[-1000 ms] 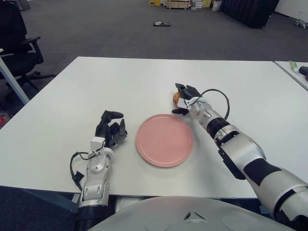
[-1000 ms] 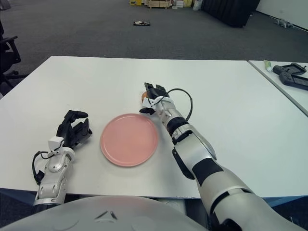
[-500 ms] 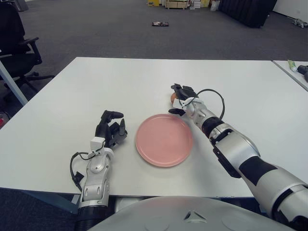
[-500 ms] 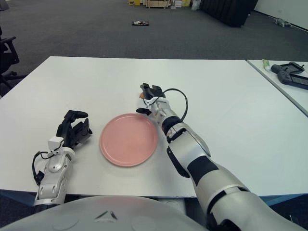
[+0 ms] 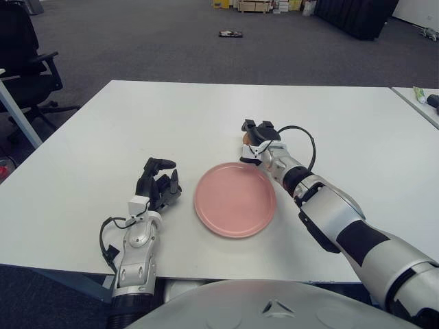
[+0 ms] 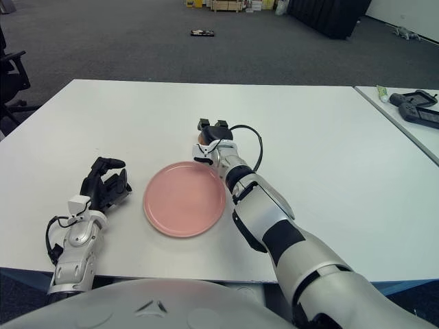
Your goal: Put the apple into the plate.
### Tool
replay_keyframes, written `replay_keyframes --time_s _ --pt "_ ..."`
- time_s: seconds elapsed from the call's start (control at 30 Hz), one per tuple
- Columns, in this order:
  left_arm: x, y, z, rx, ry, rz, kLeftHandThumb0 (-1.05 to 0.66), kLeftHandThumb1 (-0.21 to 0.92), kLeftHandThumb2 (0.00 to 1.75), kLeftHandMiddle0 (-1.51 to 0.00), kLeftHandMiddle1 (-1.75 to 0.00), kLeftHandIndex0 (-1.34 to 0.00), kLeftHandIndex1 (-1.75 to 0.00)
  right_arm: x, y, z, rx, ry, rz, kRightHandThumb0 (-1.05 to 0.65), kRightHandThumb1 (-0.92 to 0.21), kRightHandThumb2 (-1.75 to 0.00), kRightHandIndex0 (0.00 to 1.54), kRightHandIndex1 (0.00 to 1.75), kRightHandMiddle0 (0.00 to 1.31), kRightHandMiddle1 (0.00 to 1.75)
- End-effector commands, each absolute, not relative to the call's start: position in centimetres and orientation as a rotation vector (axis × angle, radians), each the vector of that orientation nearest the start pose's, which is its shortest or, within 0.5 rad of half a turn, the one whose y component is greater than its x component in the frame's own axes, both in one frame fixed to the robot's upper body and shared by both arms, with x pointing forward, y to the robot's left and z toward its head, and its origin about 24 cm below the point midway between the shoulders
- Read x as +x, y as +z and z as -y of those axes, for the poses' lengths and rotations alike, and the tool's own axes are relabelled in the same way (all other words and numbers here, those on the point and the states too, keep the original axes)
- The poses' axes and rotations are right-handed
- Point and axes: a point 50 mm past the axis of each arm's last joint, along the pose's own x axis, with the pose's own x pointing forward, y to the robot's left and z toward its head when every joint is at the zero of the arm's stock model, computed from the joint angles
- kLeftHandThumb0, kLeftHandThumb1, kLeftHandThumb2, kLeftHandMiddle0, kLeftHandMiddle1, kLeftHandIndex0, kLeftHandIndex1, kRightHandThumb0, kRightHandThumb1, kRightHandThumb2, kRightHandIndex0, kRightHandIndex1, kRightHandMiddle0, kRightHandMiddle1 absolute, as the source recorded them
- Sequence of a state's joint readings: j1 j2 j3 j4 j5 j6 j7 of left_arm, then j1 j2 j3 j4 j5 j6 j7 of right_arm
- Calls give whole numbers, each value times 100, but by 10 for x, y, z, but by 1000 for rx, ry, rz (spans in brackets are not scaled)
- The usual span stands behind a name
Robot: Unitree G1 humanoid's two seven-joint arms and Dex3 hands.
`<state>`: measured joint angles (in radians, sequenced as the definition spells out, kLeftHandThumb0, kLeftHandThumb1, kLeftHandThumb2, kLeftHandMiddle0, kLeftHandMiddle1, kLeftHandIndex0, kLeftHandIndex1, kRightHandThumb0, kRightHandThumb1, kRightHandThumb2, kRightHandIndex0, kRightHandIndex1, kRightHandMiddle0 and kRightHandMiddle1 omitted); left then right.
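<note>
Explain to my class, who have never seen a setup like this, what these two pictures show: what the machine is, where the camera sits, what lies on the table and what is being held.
This is a humanoid robot with two arms, each ending in a three-finger hand. Both pictures come from a stereo camera on its head, looking down at a white table; they show the same scene from slightly different spots. On the table lies a pink plate with nothing on it. The right hand reaches in from the right and closes around a small orange-brown apple just beyond the plate's far edge; the fingers hide most of it. The left hand shows to the left of the plate, fingers curled, holding nothing. The job is to put the apple on the plate, which is not yet done.
</note>
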<state>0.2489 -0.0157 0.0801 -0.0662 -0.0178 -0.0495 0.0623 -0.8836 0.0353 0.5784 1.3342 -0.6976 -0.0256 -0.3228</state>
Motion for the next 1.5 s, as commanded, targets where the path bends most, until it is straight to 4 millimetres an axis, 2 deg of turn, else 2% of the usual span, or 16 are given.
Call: replay_keyframes --time_s 0.0,0.1,0.23,0.3,0.33,0.4,0.47,0.6,0.73,1.47 --pt "199 10 -184 -3 210 -118 -38 71 82 -79 -175 -32 -175 357 25 49 -1340 346 39 -40 -34 -109 0 146 0 161" --pt "199 10 -184 3 211 -117 -38 72 81 -79 -175 -31 -175 357 27 48 -1348 338 55 -37 -31 -111 1 165 5 170" --pt "199 10 -184 5 212 -114 -37 73 80 -78 -175 -31 -175 359 29 48 -1383 334 76 -34 -31 -112 9 172 12 173" --pt "199 10 -184 3 214 -111 -37 73 79 -79 -175 -30 -175 360 30 48 -1409 331 83 -14 -41 -110 31 167 25 174" --pt "199 10 -184 2 215 -111 -37 74 79 -79 -175 -30 -175 360 31 48 -1422 329 87 -11 -40 -113 37 168 27 174" --pt "199 11 -185 2 217 -112 -37 74 79 -79 -175 -30 -175 360 31 49 -1457 323 96 -6 -35 -124 51 169 32 174" --pt "199 11 -185 2 217 -112 -37 74 79 -79 -175 -30 -175 360 31 49 -1487 321 103 -3 -25 -139 64 172 41 175" --pt "199 11 -186 3 219 -112 -37 74 79 -80 -175 -30 -175 361 32 51 -1508 323 99 -1 -14 -150 77 169 49 175" --pt "200 11 -186 6 220 -115 -37 74 78 -79 -175 -30 -175 363 34 53 -1479 320 89 0 -11 -152 82 163 52 175" --pt "203 10 -187 5 214 -115 -38 73 80 -79 -175 -31 -175 369 42 62 -1309 300 73 0 -6 -157 86 161 57 175"
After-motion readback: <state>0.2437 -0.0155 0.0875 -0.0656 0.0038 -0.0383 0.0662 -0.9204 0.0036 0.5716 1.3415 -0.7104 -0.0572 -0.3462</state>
